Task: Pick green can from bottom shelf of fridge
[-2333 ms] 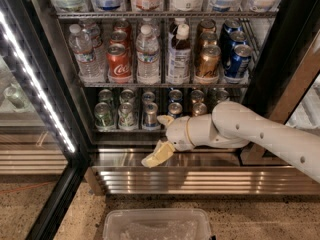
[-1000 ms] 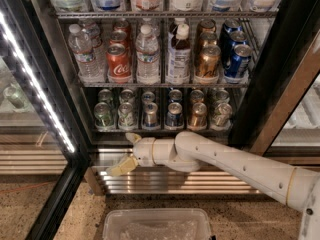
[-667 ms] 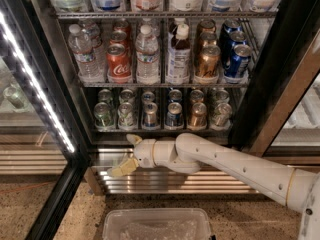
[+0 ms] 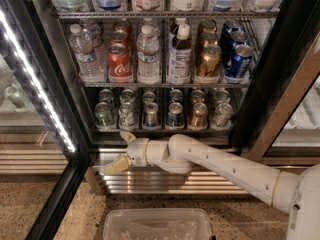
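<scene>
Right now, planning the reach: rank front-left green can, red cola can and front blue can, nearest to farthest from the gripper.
The gripper, open, below the bottom shelf's left end:
1. green can, just above.
2. red cola can, shelf above, left.
3. blue can, shelf above, far right.

The pincer point(image 4: 121, 151), tan and matt, spread wide before the ribbed, shiny steel base point(image 4: 165, 181) of the fridge point(image 4: 280, 69), ends a smooth white plastic arm point(image 4: 225, 166). The green can point(image 4: 103, 115) is glossy metal on the wire bottom shelf point(image 4: 160, 130).
</scene>
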Robot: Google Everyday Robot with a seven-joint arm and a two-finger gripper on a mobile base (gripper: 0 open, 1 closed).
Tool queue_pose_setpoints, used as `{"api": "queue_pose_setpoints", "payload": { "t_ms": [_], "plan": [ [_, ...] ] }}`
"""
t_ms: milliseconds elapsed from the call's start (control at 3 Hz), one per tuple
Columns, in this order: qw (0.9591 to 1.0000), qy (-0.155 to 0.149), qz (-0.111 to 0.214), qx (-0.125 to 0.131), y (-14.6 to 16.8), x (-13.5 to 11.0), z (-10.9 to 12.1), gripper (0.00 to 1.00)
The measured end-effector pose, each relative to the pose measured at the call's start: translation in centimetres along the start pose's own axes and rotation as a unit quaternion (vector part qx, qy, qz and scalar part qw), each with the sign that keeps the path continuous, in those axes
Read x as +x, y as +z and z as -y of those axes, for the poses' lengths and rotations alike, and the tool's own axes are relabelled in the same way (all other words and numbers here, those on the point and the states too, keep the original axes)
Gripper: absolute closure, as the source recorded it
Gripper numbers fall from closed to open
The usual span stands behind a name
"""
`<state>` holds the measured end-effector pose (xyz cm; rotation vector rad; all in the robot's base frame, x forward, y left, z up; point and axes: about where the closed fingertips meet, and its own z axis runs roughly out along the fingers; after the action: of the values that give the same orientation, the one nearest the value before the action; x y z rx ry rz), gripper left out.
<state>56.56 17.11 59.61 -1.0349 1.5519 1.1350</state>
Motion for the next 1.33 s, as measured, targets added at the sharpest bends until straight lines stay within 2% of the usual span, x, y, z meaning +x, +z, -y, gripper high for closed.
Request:
{"api": "queue_pose_setpoints", "payload": {
  "t_ms": [333, 667, 1000, 1333],
  "plan": [
    [0.9993, -0.036, 0.007, -0.007, 1.6, -1.8, 2.1, 0.0],
    [0.9979, -0.064, -0.005, 0.002, 2.0, -3.6, 4.1, 0.0],
    [0.9986, -0.051, -0.007, 0.016, 1.8, -3.3, 5.6, 0.0],
    [0.9986, -0.05, -0.007, 0.016, 1.7, -3.3, 5.6, 0.17]
  ]
}}
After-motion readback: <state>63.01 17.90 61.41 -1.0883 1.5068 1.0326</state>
